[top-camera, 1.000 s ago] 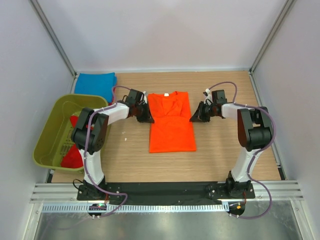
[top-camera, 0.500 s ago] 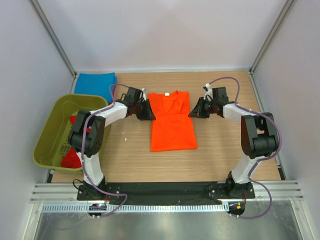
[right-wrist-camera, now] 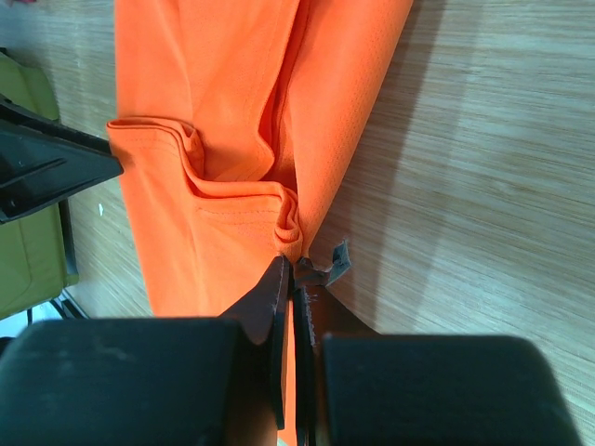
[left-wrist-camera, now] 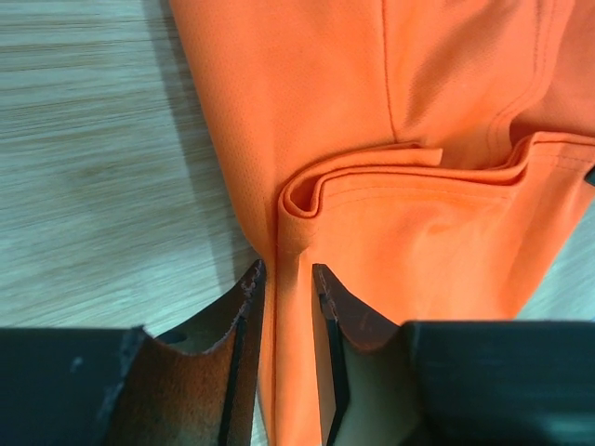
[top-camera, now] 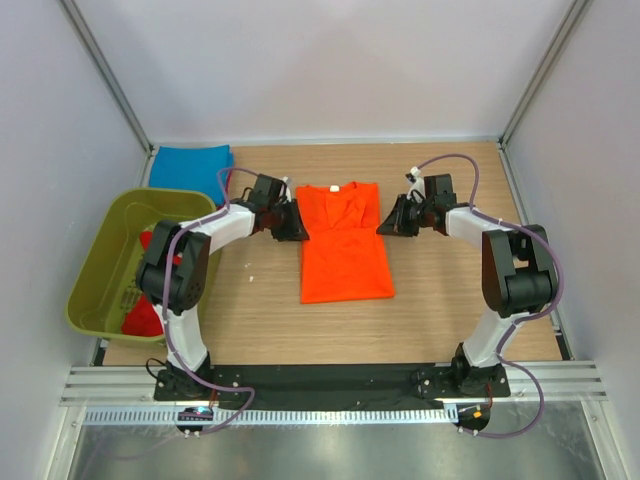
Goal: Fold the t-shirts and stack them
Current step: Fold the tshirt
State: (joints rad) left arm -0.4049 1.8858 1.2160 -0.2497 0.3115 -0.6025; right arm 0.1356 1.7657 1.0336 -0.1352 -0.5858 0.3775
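The orange t-shirt (top-camera: 345,245) lies flat in the middle of the table, sleeves folded in, white neck label at the far end. My left gripper (top-camera: 296,226) is at its left edge near the shoulder, jaws slightly open around the folded edge (left-wrist-camera: 279,232), the cloth filling the narrow gap between them. My right gripper (top-camera: 384,226) is at the right edge, shut tight on the bunched edge (right-wrist-camera: 290,228). A folded blue t-shirt (top-camera: 190,165) lies at the far left corner. Red t-shirts (top-camera: 148,312) lie in the tub.
The olive-green plastic tub (top-camera: 90,280) stands at the left edge of the table, close to the left arm's elbow. Bare wooden table (top-camera: 450,300) surrounds the orange shirt. White walls enclose the far and side edges.
Both grippers have risen a little at the shirt's side edges and now sit against the cloth. In the last half second hardly anything moved.
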